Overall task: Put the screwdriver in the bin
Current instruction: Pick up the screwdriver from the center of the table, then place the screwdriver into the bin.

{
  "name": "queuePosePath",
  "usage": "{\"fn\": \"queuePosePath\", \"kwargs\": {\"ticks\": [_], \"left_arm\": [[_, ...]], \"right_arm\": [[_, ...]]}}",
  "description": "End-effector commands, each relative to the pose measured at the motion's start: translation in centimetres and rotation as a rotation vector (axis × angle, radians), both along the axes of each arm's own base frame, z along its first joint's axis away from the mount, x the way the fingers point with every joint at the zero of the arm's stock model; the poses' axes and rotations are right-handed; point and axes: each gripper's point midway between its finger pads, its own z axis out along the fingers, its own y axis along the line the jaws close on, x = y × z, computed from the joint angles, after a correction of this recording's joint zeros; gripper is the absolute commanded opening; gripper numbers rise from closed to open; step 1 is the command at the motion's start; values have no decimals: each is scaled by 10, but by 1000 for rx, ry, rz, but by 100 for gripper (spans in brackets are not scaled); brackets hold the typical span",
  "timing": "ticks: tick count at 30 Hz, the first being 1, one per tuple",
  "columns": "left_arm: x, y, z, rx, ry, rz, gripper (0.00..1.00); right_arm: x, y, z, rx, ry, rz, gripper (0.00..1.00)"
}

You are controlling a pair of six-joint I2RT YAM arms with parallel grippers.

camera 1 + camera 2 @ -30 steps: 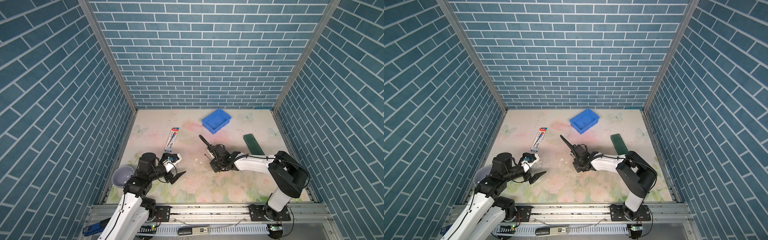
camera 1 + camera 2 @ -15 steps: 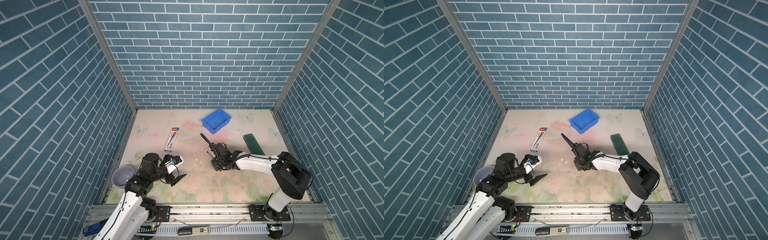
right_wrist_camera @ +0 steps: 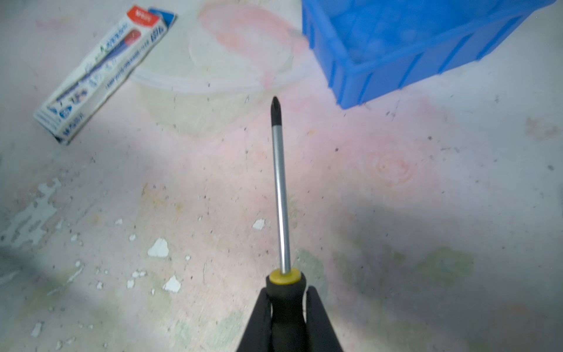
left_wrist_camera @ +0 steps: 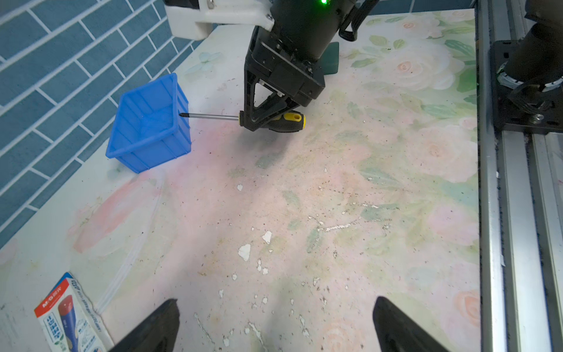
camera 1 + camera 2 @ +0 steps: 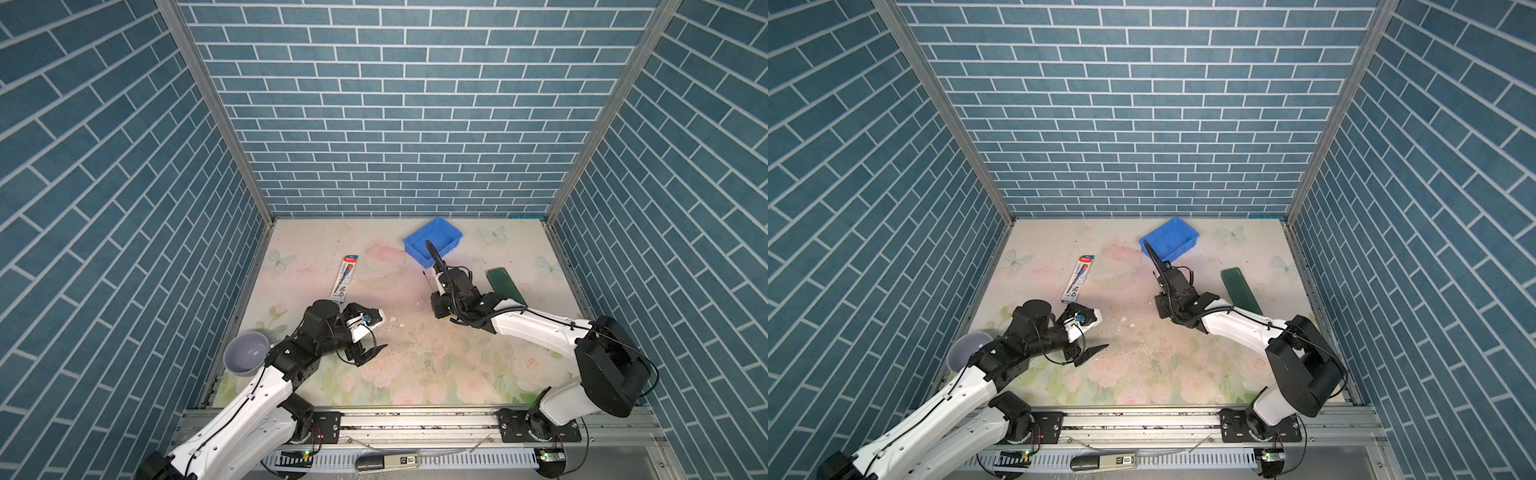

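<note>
My right gripper (image 3: 286,297) is shut on the black-and-yellow handle of the screwdriver (image 3: 280,189). The left wrist view shows the screwdriver (image 4: 213,116) held roughly level above the table, its shaft sticking out from the right gripper (image 4: 259,122) toward the bright blue bin (image 4: 146,122). In the right wrist view the tip stops short of the bin (image 3: 396,45), beside its near corner. Both top views show the bin (image 5: 432,241) (image 5: 1169,241) at the back of the table. The left gripper (image 4: 274,329) (image 5: 380,330) hangs open over the front left, holding nothing.
A long red-white-blue package (image 5: 344,278) lies left of centre. A grey bowl (image 5: 246,358) sits at the front left edge, behind my left arm. A dark green slab (image 5: 505,284) lies to the right of my right wrist. Brick walls enclose three sides, and a metal rail (image 5: 415,415) runs along the front.
The right gripper has carried the screwdriver away from the front and closer to the bin. The left arm has shifted slightly to the right, jaws still open.
</note>
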Motion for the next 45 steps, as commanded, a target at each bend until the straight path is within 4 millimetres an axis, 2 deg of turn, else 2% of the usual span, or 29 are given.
{"fn": "queuePosePath", "kwargs": {"ticks": [1, 10, 15, 19, 25, 31, 38, 45], "left_arm": [[18, -11, 24, -75, -90, 35, 100], [46, -31, 42, -135, -161, 61, 100], [63, -42, 46, -187, -184, 81, 100], [75, -49, 46, -207, -197, 93, 100], [94, -52, 44, -230, -184, 154, 100], [102, -54, 35, -258, -151, 193, 100], [117, -51, 34, -264, -157, 260, 100], [126, -53, 33, -276, -158, 288, 100]], "right_arm": [[32, 2, 54, 139, -123, -96, 0], [73, -14, 93, 215, -232, -212, 0], [94, -18, 105, 308, -249, -277, 0], [112, -22, 107, 359, -248, -332, 0], [145, -40, 99, 438, -236, -509, 0], [176, -57, 97, 464, -269, -641, 0], [214, -52, 83, 537, -240, -719, 0], [250, -30, 64, 604, -193, -754, 0]]}}
